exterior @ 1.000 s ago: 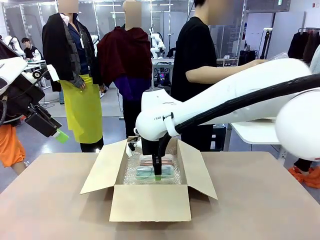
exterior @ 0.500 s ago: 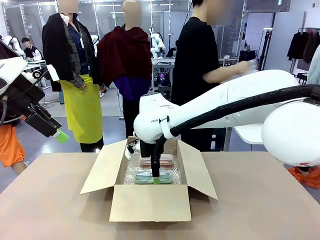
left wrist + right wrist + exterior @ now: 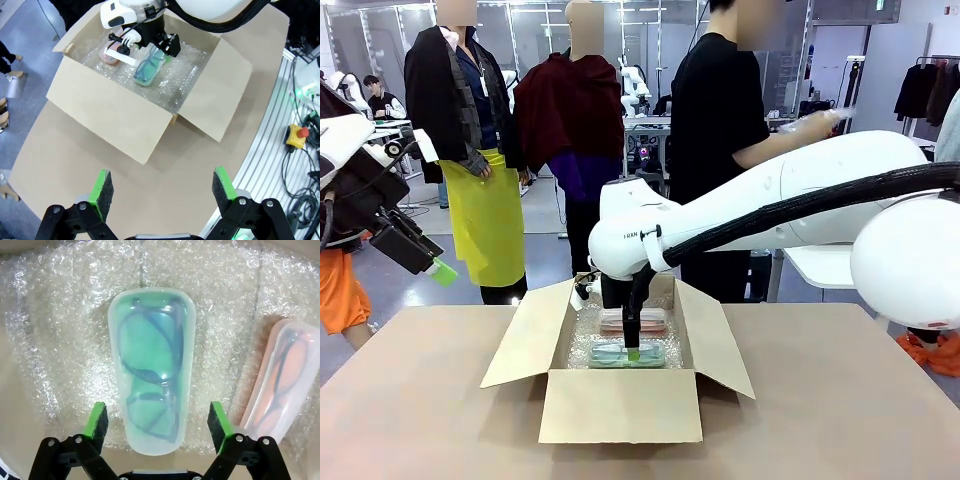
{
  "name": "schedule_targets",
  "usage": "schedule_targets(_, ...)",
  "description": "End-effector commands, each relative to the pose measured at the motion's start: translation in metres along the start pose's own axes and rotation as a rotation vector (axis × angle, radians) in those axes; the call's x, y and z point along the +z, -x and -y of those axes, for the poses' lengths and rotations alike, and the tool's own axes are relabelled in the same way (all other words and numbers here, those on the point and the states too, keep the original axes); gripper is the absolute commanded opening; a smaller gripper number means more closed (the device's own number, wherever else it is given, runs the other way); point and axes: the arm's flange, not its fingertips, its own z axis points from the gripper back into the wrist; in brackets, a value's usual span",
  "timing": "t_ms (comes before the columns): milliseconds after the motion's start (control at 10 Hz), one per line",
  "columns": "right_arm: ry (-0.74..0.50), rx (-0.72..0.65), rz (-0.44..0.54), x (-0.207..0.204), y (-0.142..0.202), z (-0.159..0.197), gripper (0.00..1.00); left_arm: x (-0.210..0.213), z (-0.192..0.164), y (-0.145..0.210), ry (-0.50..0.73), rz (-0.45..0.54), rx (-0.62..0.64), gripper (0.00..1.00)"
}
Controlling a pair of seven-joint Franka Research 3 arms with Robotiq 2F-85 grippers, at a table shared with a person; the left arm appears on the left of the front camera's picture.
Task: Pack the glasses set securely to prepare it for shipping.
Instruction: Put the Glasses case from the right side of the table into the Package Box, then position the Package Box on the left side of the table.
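Two glasses cases, one box (image 3: 620, 405), lined with bubble wrap (image 3: 65, 340).
Right claw (image 3: 156, 412): spread, pads clear of the green case (image 3: 150, 365) lying between them. Pink case (image 3: 282, 380) just beside.
Left claw (image 3: 163, 182): spread, empty, high over the counter (image 3: 60, 150).

My right arm (image 3: 840, 160) is glossy white and rounded, with a thick black cable (image 3: 800, 205) strapped along it and small dark lettering (image 3: 633, 236). My right gripper (image 3: 157, 412) and left gripper (image 3: 161, 180) are black, with bright green pads (image 3: 96, 421) and round screws (image 3: 49, 442).

Grey floor (image 3: 546, 258), white side table (image 3: 828, 264), clothes rack (image 3: 926, 86)
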Motion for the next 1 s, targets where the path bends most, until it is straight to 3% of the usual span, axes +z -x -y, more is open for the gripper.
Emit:
schedule_targets(0, -0.005, 0.005, 0.003, -0.0033, -0.0024, 0.0005, 1.0, 0.0021, 0.0006, 0.0001, 0.018, 0.013, 0.005, 1.0)
schedule_targets(900, -0.005, 0.005, 0.003, -0.0033, -0.0024, 0.0005, 1.0, -0.0001, 0.0, 0.0, 0.0, 0.0, 0.0, 1.0)
